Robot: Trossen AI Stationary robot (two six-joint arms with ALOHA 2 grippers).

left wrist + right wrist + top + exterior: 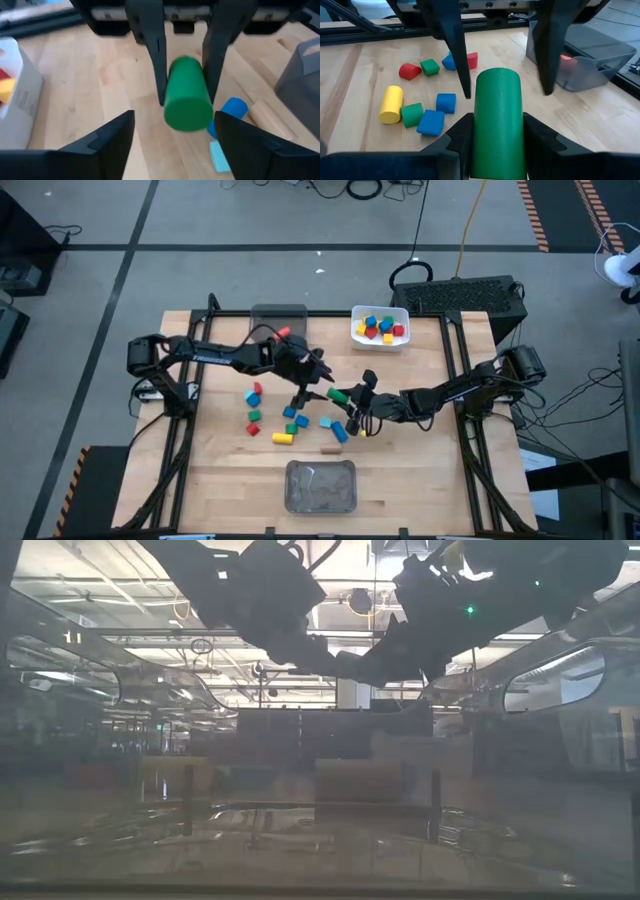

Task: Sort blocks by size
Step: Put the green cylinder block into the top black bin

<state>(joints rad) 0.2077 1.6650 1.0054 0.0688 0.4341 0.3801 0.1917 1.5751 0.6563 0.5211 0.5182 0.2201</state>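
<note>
Above wooden table point(420, 465), right tool point(352, 397) grips green cylinder point(498, 125)

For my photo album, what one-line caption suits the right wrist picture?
Right pincer grips a green cylinder, left pincer open around its far end, loose blocks behind.

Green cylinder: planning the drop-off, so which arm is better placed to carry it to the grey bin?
Probably left. The right gripper is shut on the green cylinder, but the left gripper, open, straddles its free end, and the near grey bin lies about midway between the arms.
</note>
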